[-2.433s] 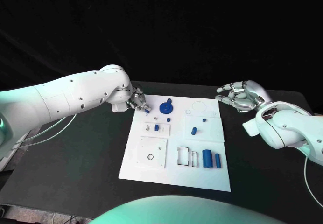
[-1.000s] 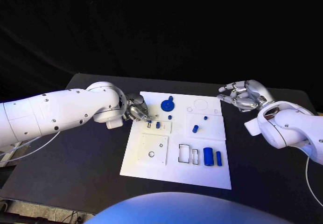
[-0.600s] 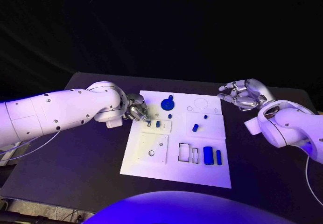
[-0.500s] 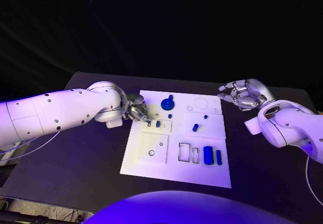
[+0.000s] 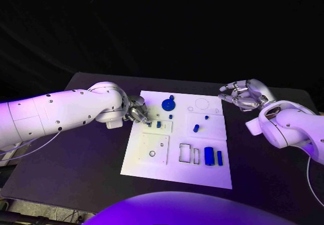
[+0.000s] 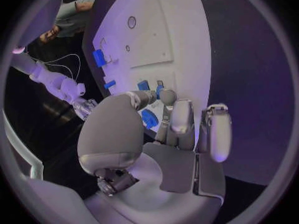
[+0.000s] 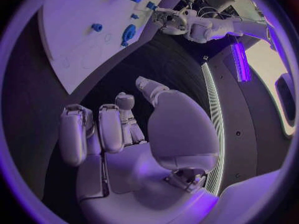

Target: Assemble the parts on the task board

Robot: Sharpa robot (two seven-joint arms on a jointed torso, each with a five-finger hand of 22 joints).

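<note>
My left robot hand (image 5: pixel 138 113) has moved in from the task board (image 5: pixel 177 176)'s ten o'clock corner, pinching a small blue part (image 6: pixel 159 90) over its slot. Right robot hand (image 5: pixel 244 95) idles, fingers curled, holding nothing.

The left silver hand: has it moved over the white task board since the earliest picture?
Yes. The left silver hand has moved nearer to the robot along the white task board left edge, toward the small blue peg.

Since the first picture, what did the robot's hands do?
The left hand came nearer along the board's left edge, from beside the round blue part to the small blue pegs. It holds one. The right hand stayed off the board, fingers curled. The other parts did not move.
</note>
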